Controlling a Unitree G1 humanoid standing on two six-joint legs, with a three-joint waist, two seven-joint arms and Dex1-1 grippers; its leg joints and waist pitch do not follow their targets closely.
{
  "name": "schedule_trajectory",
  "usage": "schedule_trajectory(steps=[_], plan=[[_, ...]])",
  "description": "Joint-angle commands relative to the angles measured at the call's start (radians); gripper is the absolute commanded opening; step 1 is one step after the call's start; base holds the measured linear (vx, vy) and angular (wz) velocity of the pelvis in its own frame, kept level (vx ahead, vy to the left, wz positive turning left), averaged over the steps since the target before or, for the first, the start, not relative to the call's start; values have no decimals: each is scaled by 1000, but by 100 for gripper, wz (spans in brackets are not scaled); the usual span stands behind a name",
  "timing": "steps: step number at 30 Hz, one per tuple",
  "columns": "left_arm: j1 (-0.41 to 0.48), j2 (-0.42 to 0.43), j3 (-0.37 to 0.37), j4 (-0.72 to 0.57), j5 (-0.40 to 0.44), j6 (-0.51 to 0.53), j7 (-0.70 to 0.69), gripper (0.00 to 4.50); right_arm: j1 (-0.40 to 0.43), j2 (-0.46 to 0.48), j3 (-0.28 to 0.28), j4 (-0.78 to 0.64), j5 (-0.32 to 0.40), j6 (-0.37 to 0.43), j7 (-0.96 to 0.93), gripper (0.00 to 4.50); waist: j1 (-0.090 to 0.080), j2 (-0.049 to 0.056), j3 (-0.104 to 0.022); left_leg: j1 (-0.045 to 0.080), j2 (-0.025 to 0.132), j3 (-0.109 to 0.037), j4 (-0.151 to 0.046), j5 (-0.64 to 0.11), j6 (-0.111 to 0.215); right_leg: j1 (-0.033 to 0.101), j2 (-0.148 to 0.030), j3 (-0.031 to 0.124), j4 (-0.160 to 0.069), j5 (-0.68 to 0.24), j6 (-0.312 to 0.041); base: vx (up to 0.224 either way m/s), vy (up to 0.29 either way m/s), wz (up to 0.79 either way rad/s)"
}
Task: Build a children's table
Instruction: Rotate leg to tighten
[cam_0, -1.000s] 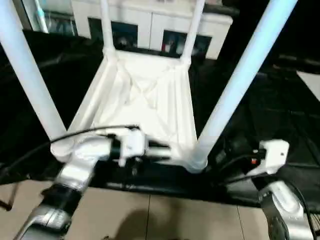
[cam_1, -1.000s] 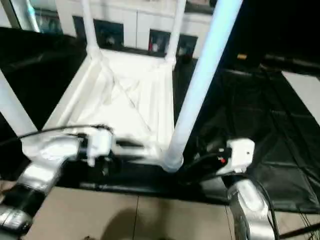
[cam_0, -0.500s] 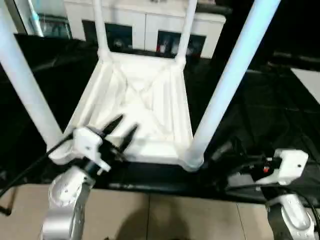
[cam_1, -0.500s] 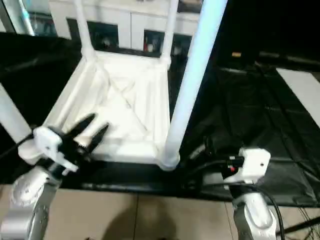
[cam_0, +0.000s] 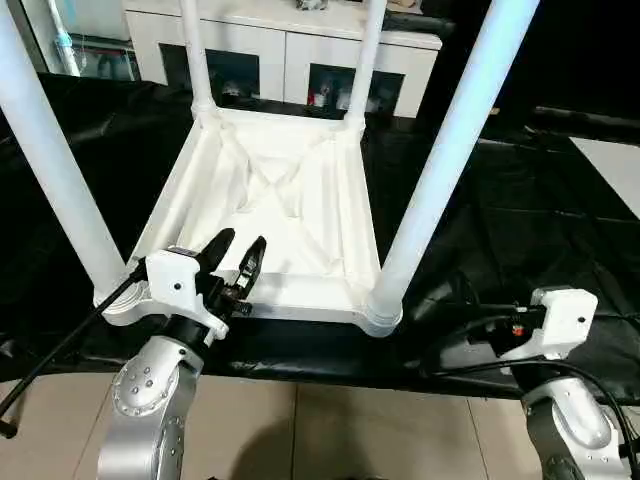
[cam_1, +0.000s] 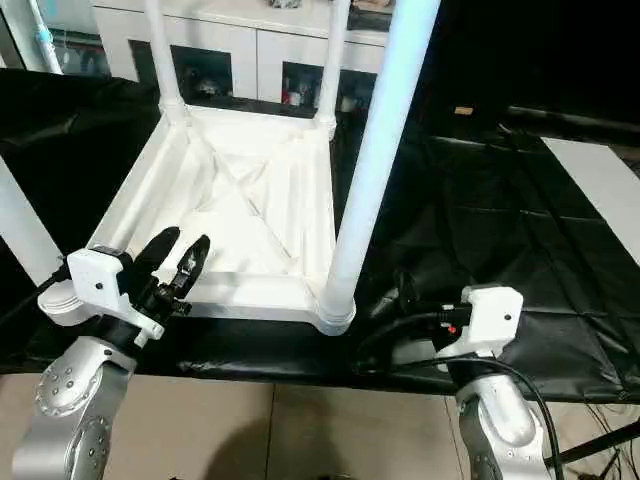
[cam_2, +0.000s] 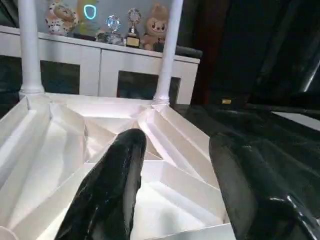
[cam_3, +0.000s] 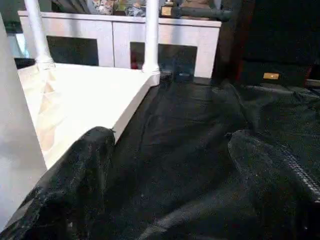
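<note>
Left arm low at the near edge. Left gripper (cam_0: 238, 256) released, the two black fingers (cam_2: 112, 185) parted with nothing between them, tips over the near rim of the tabletop (cam_0: 280, 200), pointing away from the robot toward the far end.

Just past the fingertips: the tabletop lies upside down on the black sheet (cam_0: 520, 200), ribbed underside up, diagonal ribs crossing in the middle. Its long axis runs away from the robot toward the white cabinet (cam_0: 280, 55) at the back.

All four legs stand in the corner sockets, pointing up. Near left leg (cam_0: 55, 170) rises just left of the left gripper; far left leg (cam_0: 192, 50) and far right leg (cam_0: 366, 55) well beyond it, in front of the cabinet. Near right leg (cam_0: 450, 150) stands between the two grippers, leaning slightly right as seen.

Right gripper (cam_3: 170, 165) released too, fingers wide apart over bare black sheet, right of the tabletop's near right corner, touching nothing.
</note>
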Motion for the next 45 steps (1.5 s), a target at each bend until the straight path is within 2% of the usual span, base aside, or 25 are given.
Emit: schedule_trajectory(steps=[1, 5, 12, 15, 17, 18, 19, 20, 21, 22, 23, 24, 25, 26, 27, 28, 29, 30, 31, 32, 35, 37, 40, 41, 45], plan=[[0, -2, -8, -22, 11, 22, 21, 247, -13, -10, 0, -26, 1, 23, -2, 399, -2, 4, -37, 1, 10, -6, -82, -486, 4, 16, -16, 17, -95, -544, 0, 0, 0, 0], [7, 3, 9, -30, 23, 25, 51, 247, -38, -5, 11, -11, 12, 45, -3, 399, 0, -7, -40, -1, 11, -6, -81, -453, 8, 20, -18, 19, -87, -514, -7, 0, 0, 0], [72, 16, 22, -110, 35, 85, 100, 247, -19, 29, 43, -8, -6, 61, -18, 399, 4, 4, -39, -2, 15, -4, -85, -440, 4, 22, -15, 24, -76, -391, -42, 0, 0, 0], [62, 23, 31, -105, 29, 95, 108, 247, -12, 33, 55, -12, -15, 68, -22, 399, 10, 5, -44, -21, 10, 10, -67, -186, 64, 15, -2, 29, -60, -98, -115, 0, 0, 0], [32, 34, 34, -81, 40, 91, 112, 247, -3, 38, 67, -27, -14, 73, -24, 399, 14, 15, -65, -43, -13, 22, -31, 155, 185, 3, 19, 12, -35, 271, -204, 0, 0, 0], [20, 37, 32, -71, 45, 87, 114, 247, 0, 38, 71, -31, -19, 71, -24, 399, 17, 13, -72, -49, -21, 26, -23, 159, 233, -4, 19, 4, -42, 278, -227, -57, 10, -2], [6, 40, 28, -61, 53, 91, 117, 247, 0, 41, 72, -31, -23, 70, -25, 399, 21, 31, -75, -49, -21, 23, -25, 100, 241, -1, 15, 2, -47, 210, -231, -57, 10, -2], [-2, 40, 24, -51, 58, 91, 120, 247, 2, 44, 70, -32, -30, 65, -30, 399, 19, 30, -64, -51, -8, 23, -39, -108, 221, -6, 10, -3, -72, -51, -204, -90, 17, -1], [-6, 40, 19, -46, 61, 94, 123, 247, 2, 45, 67, -32, -34, 62, -34, 399, 13, 30, -42, -27, 4, 18, -50, -406, 138, -20, 8, -13, -97, -430, -126, -84, 20, -3], [-8, 45, 4, -32, 84, 96, 129, 247, 3, 48, 54, -35, -29, 67, -45, 399, 8, 44, -37, -9, 5, 6, -50, -514, 84, -24, 5, -21, -104, -573, -76, -84, 20, -3], [-8, 43, -5, -32, 90, 97, 134, 247, 4, 44, 45, -41, -21, 72, -46, 399, -4, 64, -17, 20, 6, -14, -57, -679, 7, -32, 13, -53, -143, -753, 24, -100, 23, -7], [-9, 40, -10, -33, 90, 101, 137, 247, 6, 39, 39, -48, -14, 76, -47, 399, -17, 63, -3, 39, 12, -17, -67, -762, -5, -36, 41, -96, -183, -768, 51, -101, 34, -10], [-9, 39, -11, -32, 90, 102, 139, 247, 6, 38, 38, -48, -14, 76, -46, 399, 6, 89, 8, -53, 73, -19, -190, -894, -6, 94, 35, -92, 47, -464, -21, -101, 34, -10], [-11, 36, -14, -27, 93, 103, 143, 247, 7, 33, 35, -50, -12, 76, -45, 399, 57, 90, 12, -71, 61, 12, -196, -895, 10, 108, 18, -71, 107, -210, -58, -95, -4, -7], [-12, 31, -16, -23, 96, 102, 152, 247, 9, 25, 32, -55, -11, 77, -41, 399, 56, 100, 5, -40, 72, 9, -197, -867, 22, 97, 1, -24, 119, -250, -40, -53, -75, -5], [-9, 28, -17, -24, 104, 108, 166, 247, 12, 13, 34, -60, -17, 82, -38, 399, 48, 50, 17, 44, -10, 0, -11, -595, -26, -24, -95, 33, -117, -919, 40, -53, -75, -5], [-1, 29, -13, -28, 98, 113, 165, 247, 11, 8, 35, -59, -15, 84, -28, 399, 47, 55, 14, 33, -17, -9, 25, -449, -12, -16, -119, 48, -133, -1024, 50, 0, 0, 0], [15, 33, -7, -32, 95, 115, 162, 247, 13, 3, 40, -56, -24, 83, -23, 399, 45, 47, 12, 9, -10, -22, 20, -359, -4, 9, -130, 53, -132, -1059, 45, -28, 19, -22], [32, 35, -2, -36, 93, 112, 160, 247, 19, 1, 44, -57, -27, 80, -16, 399, 52, 63, 0, -17, -3, -30, -35, -301, -24, 42, -92, 29, -103, -929, 17, -28, 19, -22], [33, 35, -1, -37, 92, 111, 159, 247, 19, 1, 44, -57, -27, 81, -15, 399, 46, 76, 5, -21, 1, -32, -67, -367, -46, 45, -51, 5, -84, -773, -1, 0, 0, 0], [66, 36, 42, -65, 48, 88, 149, 247, 25, -9, 65, -102, -24, 108, -2, 399, 39, 88, -3, -8, 7, -29, -80, -405, -27, 43, -38, 12, -74, -568, -59, 0, 0, 0], [110, 22, 59, -79, -1, -38, 117, 277, 31, 14, 35, -111, 17, 88, -10, 416, 33, 64, -3, -14, 10, -31, -89, -416, -12, 53, -44, 6, -73, -566, -66, 0, 0, 0], [115, 11, 69, -79, 1, -92, 130, 284, 34, 16, 38, -84, 24, 36, 15, 433, 30, 79, 1, 5, 17, -33, -95, -486, -28, 44, -42, 9, -81, -536, -72, 0, 0, 0], [124, 0, 79, -91, -13, -118, 132, 295, 44, 15, 49, -72, 18, 4, 32, 433, 23, 44, 1, 4, 19, -29, -96, -506, -29, 46, -41, 8, -85, -528, -64, 0, 0, 0], [113, 1, 117, -111, -14, -129, 165, 324, 49, 10, 83, -39, -3, -55, 80, 450, 25, 44, 10, 13, 21, -34, -106, -574, -44, 45, -44, 4, -88, -542, -55, 0, 0, 0]])
